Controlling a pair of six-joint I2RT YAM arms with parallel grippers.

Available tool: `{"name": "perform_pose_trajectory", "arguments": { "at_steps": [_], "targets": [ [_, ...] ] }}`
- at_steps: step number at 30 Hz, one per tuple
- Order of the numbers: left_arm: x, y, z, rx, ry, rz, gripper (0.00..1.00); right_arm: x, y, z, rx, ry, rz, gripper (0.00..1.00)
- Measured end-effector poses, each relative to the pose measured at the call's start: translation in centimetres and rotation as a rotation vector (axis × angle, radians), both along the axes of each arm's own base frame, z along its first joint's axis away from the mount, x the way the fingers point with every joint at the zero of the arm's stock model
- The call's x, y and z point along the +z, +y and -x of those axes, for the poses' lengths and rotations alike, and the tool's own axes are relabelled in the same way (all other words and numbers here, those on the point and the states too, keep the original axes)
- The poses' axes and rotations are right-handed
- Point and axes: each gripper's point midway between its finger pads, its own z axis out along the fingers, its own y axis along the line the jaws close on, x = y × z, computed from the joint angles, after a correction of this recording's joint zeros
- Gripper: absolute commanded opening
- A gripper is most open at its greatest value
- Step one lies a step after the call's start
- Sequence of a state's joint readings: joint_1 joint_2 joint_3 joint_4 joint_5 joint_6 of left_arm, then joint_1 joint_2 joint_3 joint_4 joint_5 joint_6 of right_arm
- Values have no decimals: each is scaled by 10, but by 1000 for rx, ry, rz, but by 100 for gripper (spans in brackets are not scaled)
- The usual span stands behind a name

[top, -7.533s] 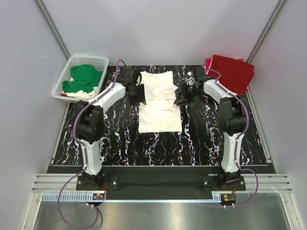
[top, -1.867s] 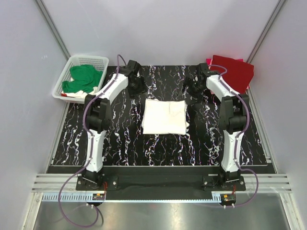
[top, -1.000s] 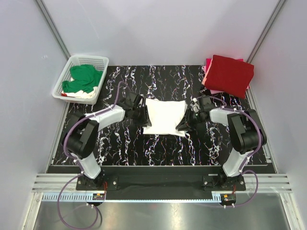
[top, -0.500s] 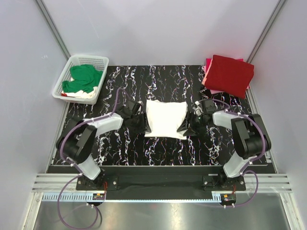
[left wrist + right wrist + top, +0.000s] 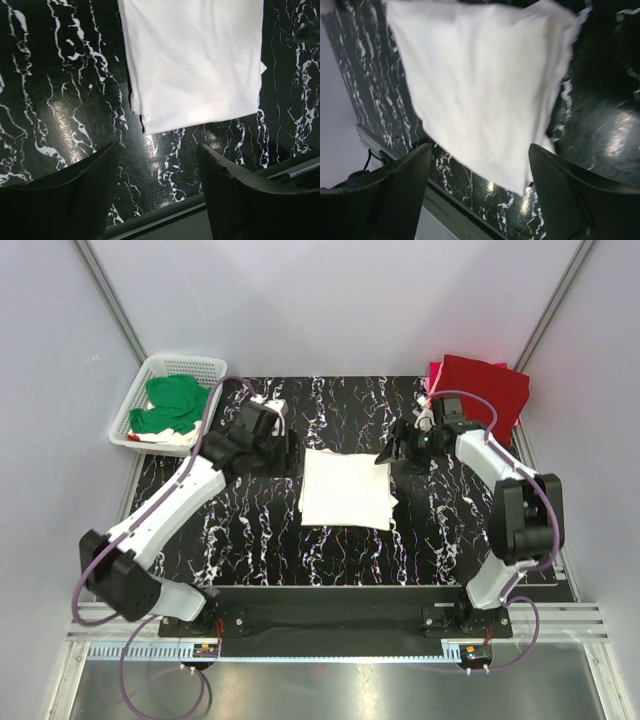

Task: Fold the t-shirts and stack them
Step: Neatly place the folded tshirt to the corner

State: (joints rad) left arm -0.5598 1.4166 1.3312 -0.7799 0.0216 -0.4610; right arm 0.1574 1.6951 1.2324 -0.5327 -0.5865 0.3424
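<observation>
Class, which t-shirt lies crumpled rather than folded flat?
The green t-shirt, bunched in the white basket at far left. The white t-shirt and the red t-shirt lie folded flat.

The white t-shirt point(image 5: 346, 488) lies folded flat in the middle of the tabletop point(image 5: 330, 550), the folded red t-shirt point(image 5: 485, 392) tops the pink t-shirt point(image 5: 432, 373) far right, and the green t-shirt point(image 5: 175, 405) sits crumpled in the basket point(image 5: 190, 362).
</observation>
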Motion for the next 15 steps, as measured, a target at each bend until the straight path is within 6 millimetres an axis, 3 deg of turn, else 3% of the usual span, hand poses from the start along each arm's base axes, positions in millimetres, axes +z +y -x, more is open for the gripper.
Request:
{"name": "perform_pose_trajectory", "arguments": {
  "at_steps": [3, 6, 15],
  "targets": [
    [8, 16, 17, 8, -16, -14, 68, -23, -19, -24, -52, 54, 22, 80],
    [4, 32, 37, 17, -2, -37, 68, -52, -36, -36, -94, 124, 50, 76],
    [-8, 73, 85, 65, -20, -54, 68, -94, -29, -59, -102, 221, 20, 63]
  ]
}}
